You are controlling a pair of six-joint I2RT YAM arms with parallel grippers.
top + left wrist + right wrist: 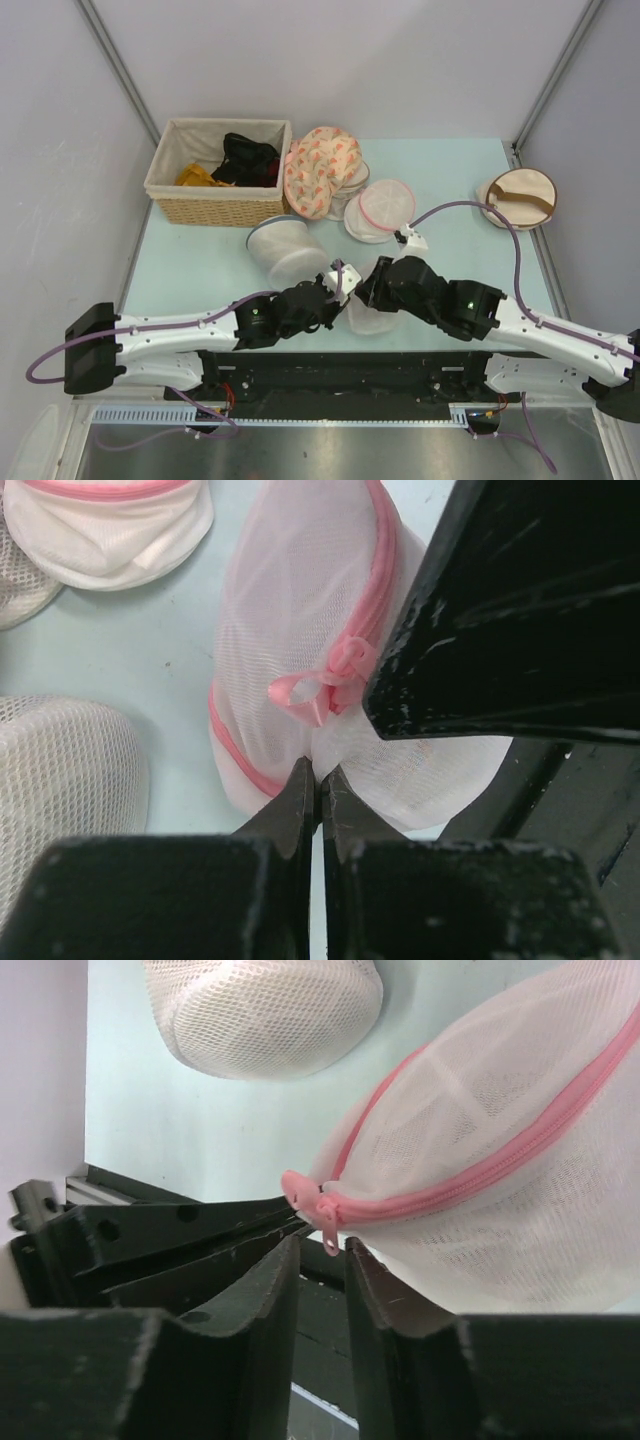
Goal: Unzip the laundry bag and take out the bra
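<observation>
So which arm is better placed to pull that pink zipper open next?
Right. The right gripper has fingers slightly apart right at the pink zipper pull, ready to pinch it. The left gripper is shut on the laundry bag, so it seems better used holding it.

Zipped mesh bag (372, 320) at the near edge of the table (200, 270)
The bag is a small, rounded pouch of white mesh, lifted and tipped on its side, with its fabric gathered into a fold at the lower end. Its pink zipper (480, 1175) runs shut along the rim, and the pink pull (322, 1212) sits at the zipper's end.
</observation>
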